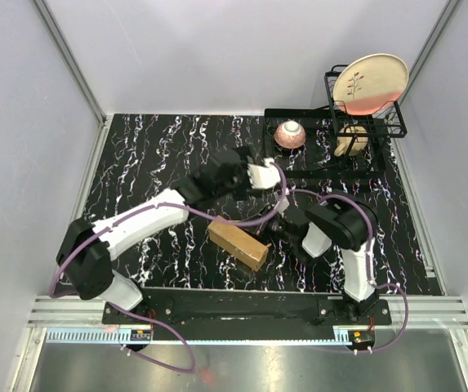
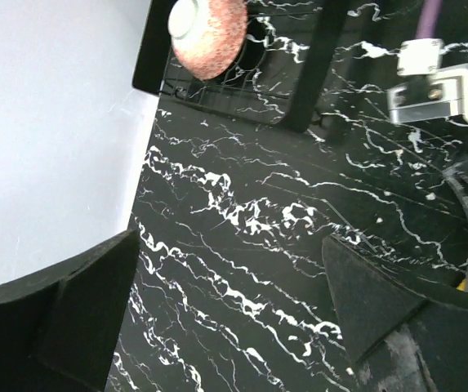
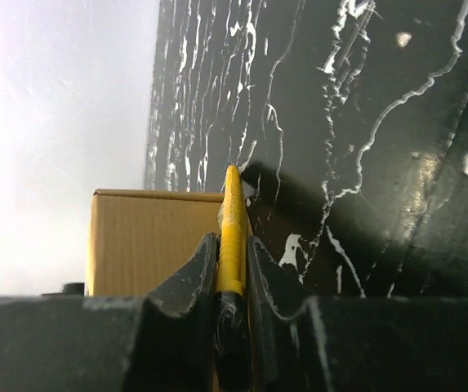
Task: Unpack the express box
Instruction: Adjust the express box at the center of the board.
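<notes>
The express box [image 1: 238, 243], a flat brown cardboard box, lies closed on the black marbled table near the front middle. In the right wrist view the box [image 3: 148, 241] sits just left of my right gripper [image 3: 232, 249], which is shut on a yellow utility knife [image 3: 233, 224]; the knife tip points along the box's right edge. In the top view the right gripper [image 1: 276, 226] is at the box's right end. My left gripper [image 1: 254, 173] is open and empty, held above the table behind the box, its fingers [image 2: 78, 310] wide apart over bare table.
A black wire dish rack [image 1: 356, 122] stands at the back right with a pink plate [image 1: 370, 82] upright in it. A pink bowl [image 1: 290, 134] sits on the rack's tray, also seen in the left wrist view [image 2: 209, 33]. White walls enclose the table.
</notes>
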Controlling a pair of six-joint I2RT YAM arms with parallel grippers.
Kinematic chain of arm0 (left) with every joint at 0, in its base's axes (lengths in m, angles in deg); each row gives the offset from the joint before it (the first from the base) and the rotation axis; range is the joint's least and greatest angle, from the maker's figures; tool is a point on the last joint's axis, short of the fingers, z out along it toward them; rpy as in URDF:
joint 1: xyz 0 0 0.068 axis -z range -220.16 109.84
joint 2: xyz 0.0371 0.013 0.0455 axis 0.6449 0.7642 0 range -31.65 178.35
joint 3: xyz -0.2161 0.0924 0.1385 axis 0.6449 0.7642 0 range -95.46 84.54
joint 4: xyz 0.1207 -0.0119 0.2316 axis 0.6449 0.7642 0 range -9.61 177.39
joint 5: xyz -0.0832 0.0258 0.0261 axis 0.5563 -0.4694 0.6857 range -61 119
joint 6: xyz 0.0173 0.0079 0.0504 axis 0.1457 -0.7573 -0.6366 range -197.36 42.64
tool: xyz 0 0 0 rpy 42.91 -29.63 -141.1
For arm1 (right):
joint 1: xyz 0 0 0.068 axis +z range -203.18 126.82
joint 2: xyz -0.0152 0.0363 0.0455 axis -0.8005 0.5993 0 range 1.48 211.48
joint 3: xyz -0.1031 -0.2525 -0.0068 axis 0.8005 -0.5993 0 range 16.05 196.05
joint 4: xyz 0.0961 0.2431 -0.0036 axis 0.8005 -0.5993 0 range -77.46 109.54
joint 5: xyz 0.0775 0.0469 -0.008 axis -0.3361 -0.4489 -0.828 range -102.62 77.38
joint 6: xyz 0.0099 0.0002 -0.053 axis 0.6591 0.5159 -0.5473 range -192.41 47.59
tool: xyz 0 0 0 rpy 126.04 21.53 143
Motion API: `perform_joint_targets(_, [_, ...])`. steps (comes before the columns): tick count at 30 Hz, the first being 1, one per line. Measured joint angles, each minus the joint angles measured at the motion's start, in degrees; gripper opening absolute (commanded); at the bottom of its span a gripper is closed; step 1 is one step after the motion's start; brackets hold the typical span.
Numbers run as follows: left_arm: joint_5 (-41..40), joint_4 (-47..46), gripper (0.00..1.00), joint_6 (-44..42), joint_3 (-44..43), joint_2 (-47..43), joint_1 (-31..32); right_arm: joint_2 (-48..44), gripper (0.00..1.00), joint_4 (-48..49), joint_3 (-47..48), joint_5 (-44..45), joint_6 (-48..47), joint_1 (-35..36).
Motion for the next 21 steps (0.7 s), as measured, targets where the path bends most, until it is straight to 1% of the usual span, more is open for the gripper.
perform_joint_targets(2, [5.9,4.6,0.99,1.8,-3.6,-1.2,-4.6,-4.7,0.0,-6.0,0.0,-1.4,-2.8,-0.4])
perform_joint_targets(5, [13.8,10.6,0.99,2.3,-7.1,-3.9,-11.2,-14.2,0.0,-16.8,0.4,-1.8,-8.0,-1.9])
perform_joint_targets(8, [19.1,15.3,0.99,0.5,-8.3,-6.4,-14.8,-21.6,0.0,-25.9,2.8,-1.1,-12.8,-4.0])
perform_joint_targets(11, [25.1,21.9,0.99,-3.6,-8.3,-7.3,-14.7,-25.7,0.0,-33.2,5.8,0.3,-17.0,-6.0])
perform_joint_targets(15, [31.8,31.5,0.99,-10.8,-7.5,-7.0,-14.1,-29.5,0.0,-41.5,7.4,2.1,-20.8,-8.7])
perform_joint_targets(18, [34.9,37.1,0.99,-16.9,-6.7,-6.1,-14.1,-34.1,0.0,-49.3,8.1,4.2,-23.3,-11.0])
perform_joint_targets(21, [36.7,40.7,0.99,-21.9,-5.6,-4.6,-14.1,-40.9,0.0,-57.5,9.2,6.9,-25.4,-12.8])
